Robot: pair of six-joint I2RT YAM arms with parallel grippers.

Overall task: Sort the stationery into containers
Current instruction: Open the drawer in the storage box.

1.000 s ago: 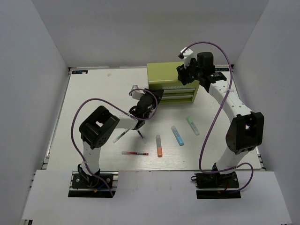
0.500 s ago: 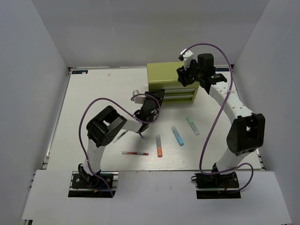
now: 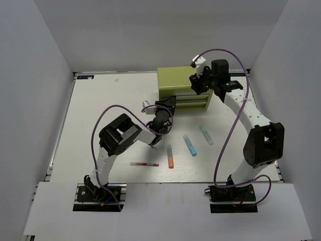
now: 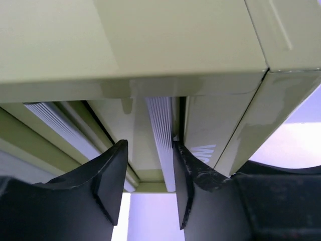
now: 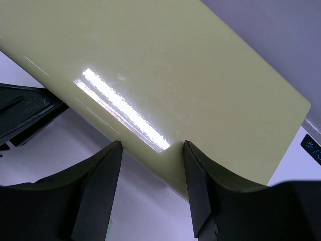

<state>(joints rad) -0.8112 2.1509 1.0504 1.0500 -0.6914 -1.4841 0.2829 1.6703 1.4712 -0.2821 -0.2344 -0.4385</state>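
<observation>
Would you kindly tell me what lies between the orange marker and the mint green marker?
The blue marker lies between the orange marker and the mint green marker, apart from both, as the top external view shows.

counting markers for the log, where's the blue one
Top view, right of centre: the blue marker lies between the orange marker and the mint green marker.

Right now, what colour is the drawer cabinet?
The cabinet is olive green, clearest in the top external view.
</observation>
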